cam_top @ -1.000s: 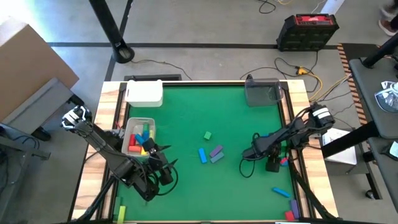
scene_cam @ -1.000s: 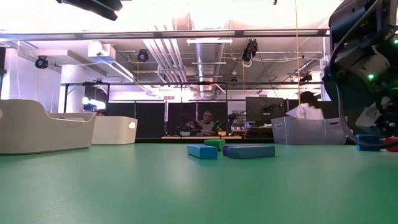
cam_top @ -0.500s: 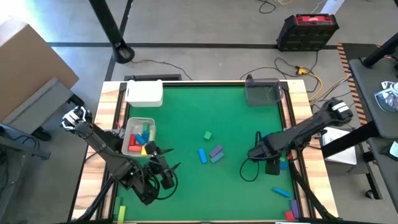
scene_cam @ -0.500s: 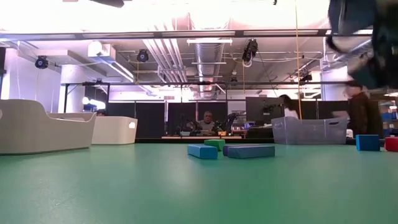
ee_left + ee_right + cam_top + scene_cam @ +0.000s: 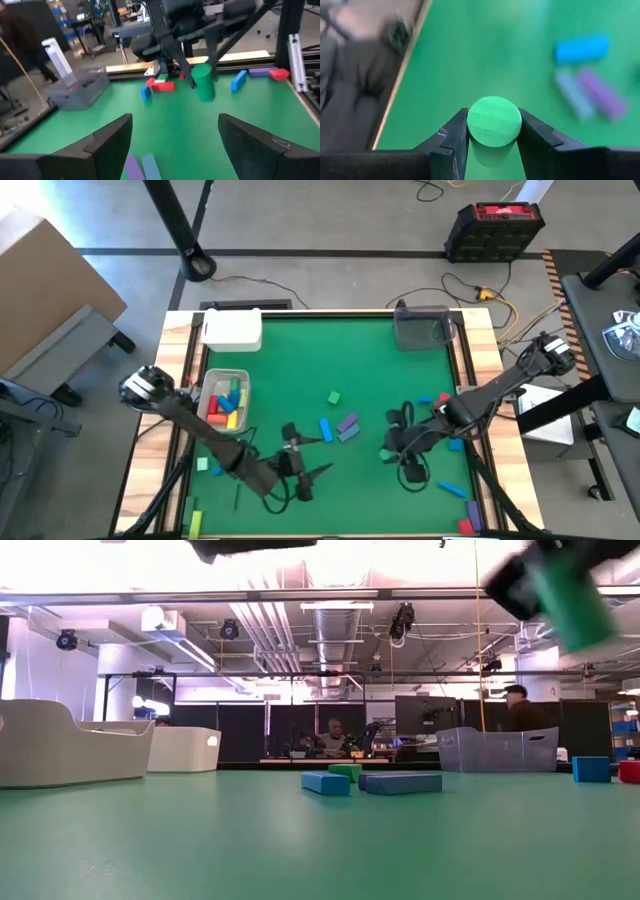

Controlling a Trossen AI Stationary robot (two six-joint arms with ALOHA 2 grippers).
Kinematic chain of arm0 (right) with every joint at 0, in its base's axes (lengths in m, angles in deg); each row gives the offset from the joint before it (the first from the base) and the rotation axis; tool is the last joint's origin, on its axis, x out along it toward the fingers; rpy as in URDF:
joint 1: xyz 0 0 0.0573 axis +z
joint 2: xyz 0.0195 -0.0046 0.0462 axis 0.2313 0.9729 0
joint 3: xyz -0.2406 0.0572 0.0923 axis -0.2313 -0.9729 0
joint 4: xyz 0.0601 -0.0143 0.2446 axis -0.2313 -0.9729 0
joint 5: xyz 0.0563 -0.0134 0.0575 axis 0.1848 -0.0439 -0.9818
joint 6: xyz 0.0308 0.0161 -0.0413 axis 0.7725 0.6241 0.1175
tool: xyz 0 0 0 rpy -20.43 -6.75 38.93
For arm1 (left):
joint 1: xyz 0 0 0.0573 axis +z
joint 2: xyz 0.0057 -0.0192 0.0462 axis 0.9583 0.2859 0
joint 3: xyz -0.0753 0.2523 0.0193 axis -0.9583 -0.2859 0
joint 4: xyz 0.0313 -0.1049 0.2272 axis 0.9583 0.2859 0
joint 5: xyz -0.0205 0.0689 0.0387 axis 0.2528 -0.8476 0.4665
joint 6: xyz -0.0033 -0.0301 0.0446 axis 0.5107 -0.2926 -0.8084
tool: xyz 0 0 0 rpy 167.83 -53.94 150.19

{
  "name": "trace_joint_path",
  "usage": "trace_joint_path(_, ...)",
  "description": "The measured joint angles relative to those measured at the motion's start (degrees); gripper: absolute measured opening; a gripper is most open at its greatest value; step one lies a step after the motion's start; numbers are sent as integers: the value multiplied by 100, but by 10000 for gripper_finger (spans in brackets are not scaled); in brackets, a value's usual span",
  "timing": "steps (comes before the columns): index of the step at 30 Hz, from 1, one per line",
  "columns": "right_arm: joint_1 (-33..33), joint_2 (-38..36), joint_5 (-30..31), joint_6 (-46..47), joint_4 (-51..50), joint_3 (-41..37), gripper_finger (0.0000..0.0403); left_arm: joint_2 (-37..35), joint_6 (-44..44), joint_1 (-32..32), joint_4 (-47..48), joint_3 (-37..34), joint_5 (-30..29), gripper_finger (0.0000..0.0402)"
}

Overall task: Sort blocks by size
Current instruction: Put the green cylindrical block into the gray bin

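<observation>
Green cylinder block [image 5: 494, 121] is pinched across its round sides by your right gripper [image 5: 493, 131]. It's probably light, rigid and slippery, so grip mid-length. Left gripper [image 5: 175, 135] is spread, empty.

**Block positions**

Green cylinder block [image 5: 494, 121]: clamped in the right gripper [image 5: 493, 131] jaws, above the worktop. Mid-worktop: small green cube [image 5: 333, 397], blue bar [image 5: 326, 430], purple and grey-blue bars [image 5: 348, 426] side by side. Several coloured blocks [image 5: 227, 402] lie in the tray.
</observation>
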Motion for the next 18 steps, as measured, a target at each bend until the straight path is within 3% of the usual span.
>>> trace_joint_path(4, 135, -2, 664, -508, 1036, -14, 124, 366, -309, 382, -603, -3, 616, 297)
trace_joint_path(8, 174, -9, 1010, -695, 1408, -22, 124, 652, -468, 584, -776, 123, 1064, 308)
trace_joint_path(14, 172, -9, 1632, -913, 1397, -42, 124, 1128, -559, 744, -812, 661, 1341, 310)
trace_joint_path(18, 172, -9, 1767, -1121, 1543, -44, 124, 1397, -348, 862, -669, 1145, 1092, 309)
